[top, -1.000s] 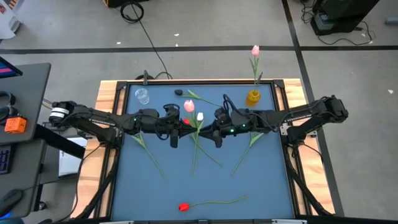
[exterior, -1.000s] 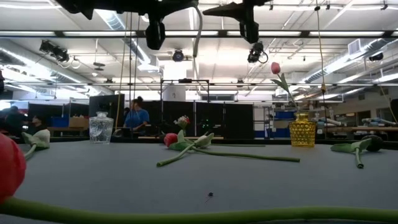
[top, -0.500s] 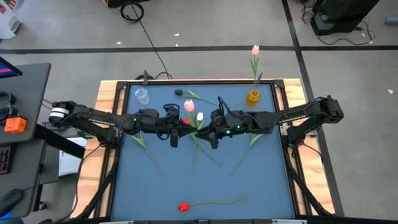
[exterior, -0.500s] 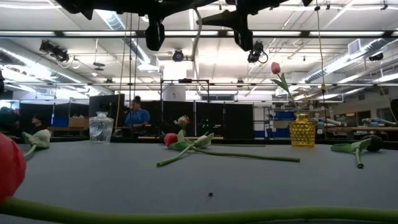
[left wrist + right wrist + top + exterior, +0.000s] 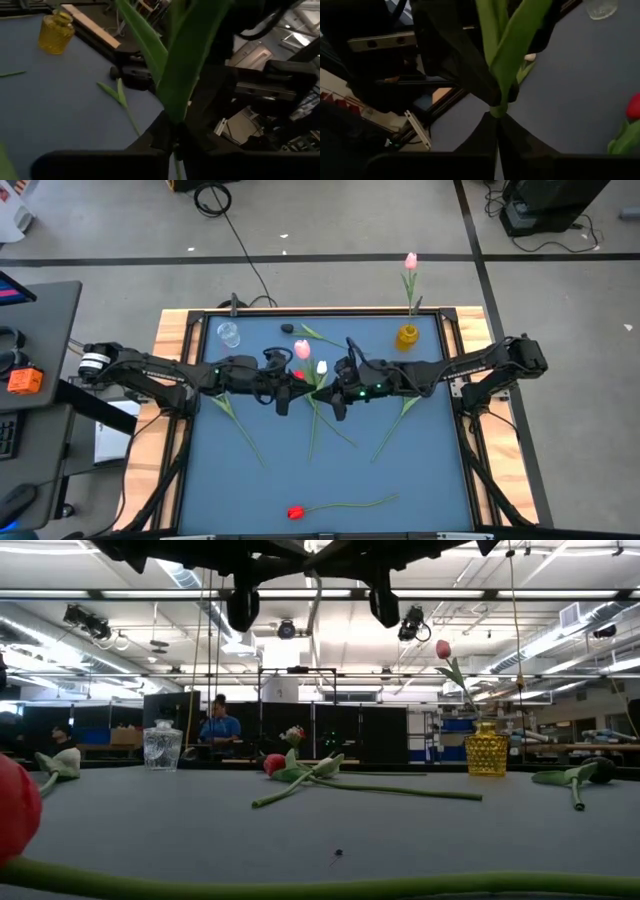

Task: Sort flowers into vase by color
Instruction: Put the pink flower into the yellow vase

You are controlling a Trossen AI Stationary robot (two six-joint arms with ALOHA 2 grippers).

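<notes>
A pink-headed artificial tulip with a long green stem [image 5: 318, 380] is held above the middle of the blue tabletop [image 5: 420, 470], its stem clenched by both the left pincer [image 5: 172, 145] and the right pincer [image 5: 496, 120], which meet there.

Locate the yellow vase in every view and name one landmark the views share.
High view: yellow vase near the table's far edge, right of centre.
Low view: right side, holding a pink tulip.
Left wrist view: upper left corner.
Right wrist view: not in it.
Shared landmark: the clear glass vase.
</notes>
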